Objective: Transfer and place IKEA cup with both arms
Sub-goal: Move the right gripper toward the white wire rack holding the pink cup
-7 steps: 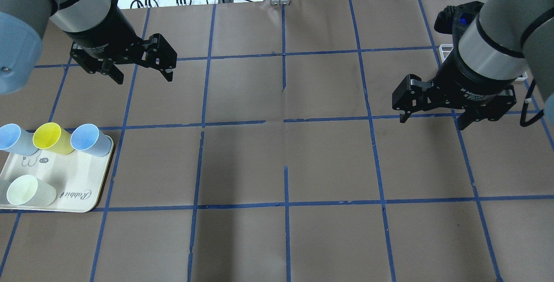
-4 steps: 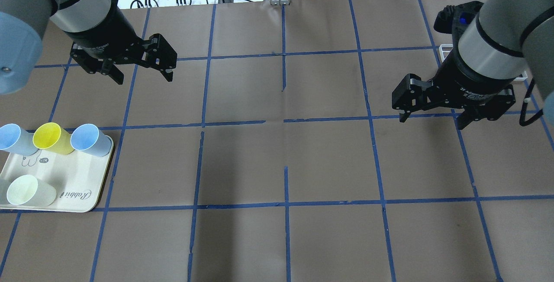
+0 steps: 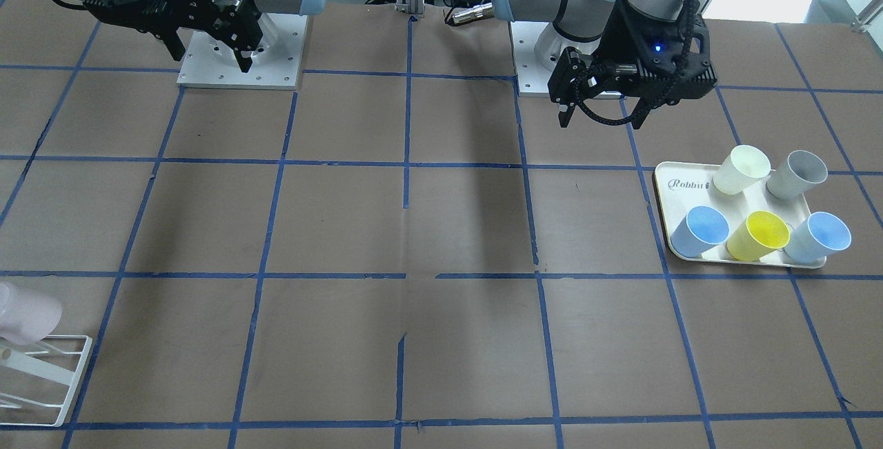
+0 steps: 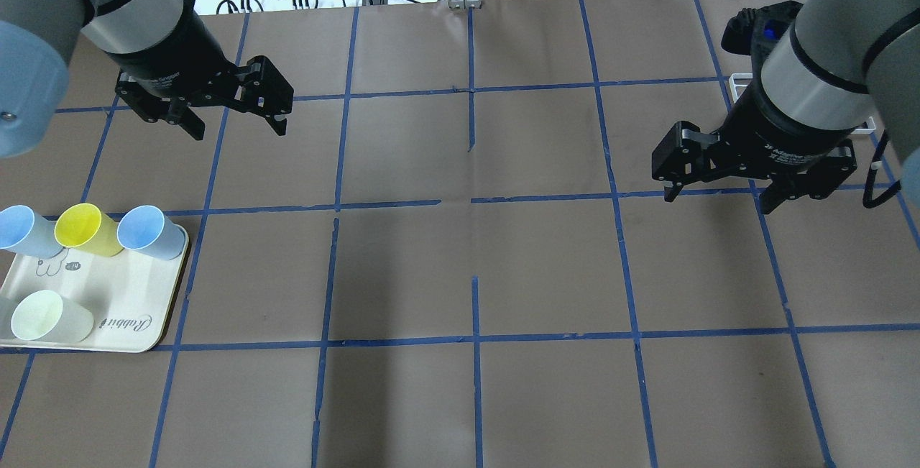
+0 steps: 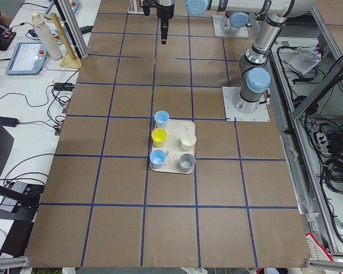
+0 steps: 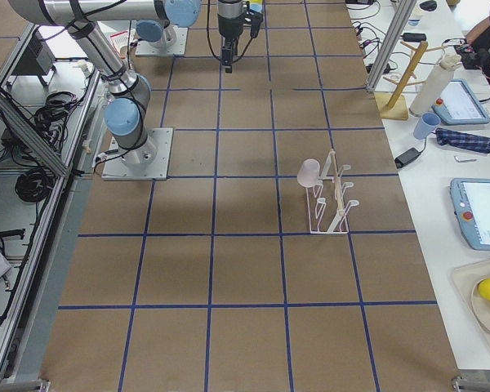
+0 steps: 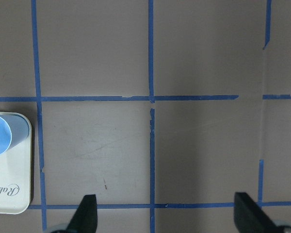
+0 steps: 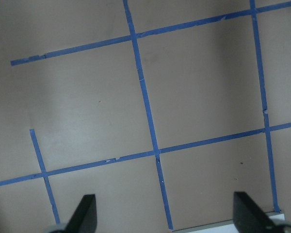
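The pale pink IKEA cup (image 3: 24,312) hangs on a white wire rack (image 3: 43,380) at the table's end on my right side. It also shows in the exterior right view (image 6: 309,172). In the overhead view my right arm hides it. My right gripper (image 4: 719,200) is open and empty above the table, short of the rack; it also shows in the front view (image 3: 210,59). My left gripper (image 4: 237,128) is open and empty above the table, beside the tray; it also shows in the front view (image 3: 600,120). Both wrist views show open fingers over the table.
A cream tray (image 4: 136,310) on my left side holds two light blue cups, a yellow cup (image 4: 83,227), a cream-white cup (image 4: 43,315) and a grey cup (image 3: 797,173). A corner of the rack (image 4: 739,83) shows behind my right arm. Cables lie past the far edge.
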Robot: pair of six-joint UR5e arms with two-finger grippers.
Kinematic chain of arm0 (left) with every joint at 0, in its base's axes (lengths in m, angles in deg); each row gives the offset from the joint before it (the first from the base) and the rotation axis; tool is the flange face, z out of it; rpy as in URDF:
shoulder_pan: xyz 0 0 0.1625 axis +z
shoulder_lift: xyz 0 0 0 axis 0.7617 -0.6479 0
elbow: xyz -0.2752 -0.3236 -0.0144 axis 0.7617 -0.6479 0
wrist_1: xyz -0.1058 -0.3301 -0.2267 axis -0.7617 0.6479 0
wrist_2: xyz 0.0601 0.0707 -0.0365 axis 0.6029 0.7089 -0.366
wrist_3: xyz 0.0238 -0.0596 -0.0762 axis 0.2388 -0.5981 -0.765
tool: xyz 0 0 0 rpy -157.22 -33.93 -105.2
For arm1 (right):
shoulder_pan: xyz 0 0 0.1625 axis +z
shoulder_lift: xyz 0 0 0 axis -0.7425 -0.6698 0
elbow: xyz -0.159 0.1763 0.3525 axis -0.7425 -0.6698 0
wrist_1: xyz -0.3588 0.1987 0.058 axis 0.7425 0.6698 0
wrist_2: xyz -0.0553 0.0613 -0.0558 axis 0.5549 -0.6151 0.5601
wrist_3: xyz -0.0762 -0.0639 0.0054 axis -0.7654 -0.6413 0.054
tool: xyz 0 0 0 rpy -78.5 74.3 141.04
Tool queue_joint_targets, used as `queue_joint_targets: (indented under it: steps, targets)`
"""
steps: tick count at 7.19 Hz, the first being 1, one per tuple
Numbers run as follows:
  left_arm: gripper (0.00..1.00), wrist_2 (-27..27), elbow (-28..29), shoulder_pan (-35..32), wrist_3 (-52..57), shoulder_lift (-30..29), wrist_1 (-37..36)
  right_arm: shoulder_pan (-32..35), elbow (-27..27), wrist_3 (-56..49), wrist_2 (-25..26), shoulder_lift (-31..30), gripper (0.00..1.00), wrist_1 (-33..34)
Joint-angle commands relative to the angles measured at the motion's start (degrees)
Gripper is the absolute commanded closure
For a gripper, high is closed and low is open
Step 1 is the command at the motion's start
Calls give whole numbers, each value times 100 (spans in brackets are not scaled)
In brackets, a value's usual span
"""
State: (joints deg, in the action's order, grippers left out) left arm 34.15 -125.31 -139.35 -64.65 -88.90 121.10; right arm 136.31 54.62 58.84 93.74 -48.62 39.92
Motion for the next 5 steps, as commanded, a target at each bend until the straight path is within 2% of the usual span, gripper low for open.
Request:
queue_joint_targets:
  steps: [1, 3, 5]
  targets:
    - [0, -5, 0, 0, 0, -40, -9, -203, -2, -140, 8, 42, 0, 46]
    - [0, 3, -17, 0, 0, 3, 0, -1105, -72, -1085, -97, 323, 0, 81]
    - [0, -14, -35, 0, 0, -23, -9, -1732, -64, -2332, -98, 621, 0, 824]
